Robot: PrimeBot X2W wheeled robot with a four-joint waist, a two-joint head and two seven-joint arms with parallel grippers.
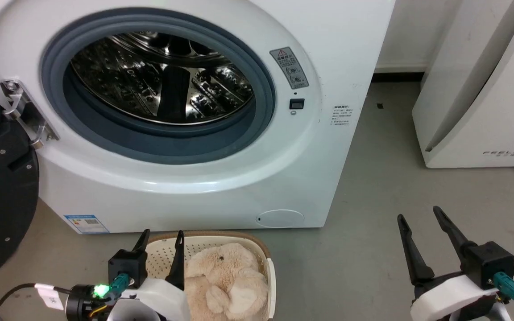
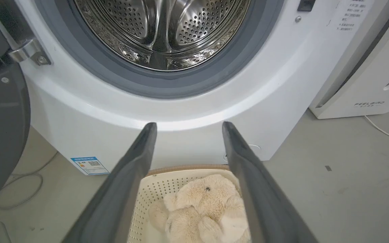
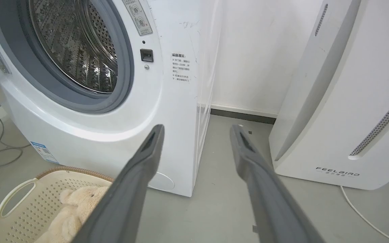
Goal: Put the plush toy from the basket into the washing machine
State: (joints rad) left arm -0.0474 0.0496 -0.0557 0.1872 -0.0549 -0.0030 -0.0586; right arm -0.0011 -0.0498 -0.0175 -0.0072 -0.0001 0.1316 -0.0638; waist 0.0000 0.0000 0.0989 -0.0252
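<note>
Head view, looking down: white washing machine w/ its door swung wide to your left, porthole open. The steel drum looks empty as far as can be seen. On the floor just in front sits the basket. The plush toy lies curled inside it, toward the right side, head nearest the machine.

The left gripper hovers over the basket's left half, fingers spread, holding nothing & not touching the toy. The right gripper hangs well to the right over bare floor, also spread & empty.

Step in hand, by my read: reach & grasp w/ the left.
- Shift it right so the fingers straddle the toy's body, not an ear or limb.
- Come down steeply & close deep in the fluff. Soft pile squashes, so a shallow pinch may slip.
- Keep the tips off the perforated wall & brown rim. A snag would prob. drag the light basket.

Room: lift straight up to clear the rim, then fwd & up over the grey gasket lip. The door edge crowds your left. The FEELBIRD appliance stands off to the right, w/ open floor between.
</note>
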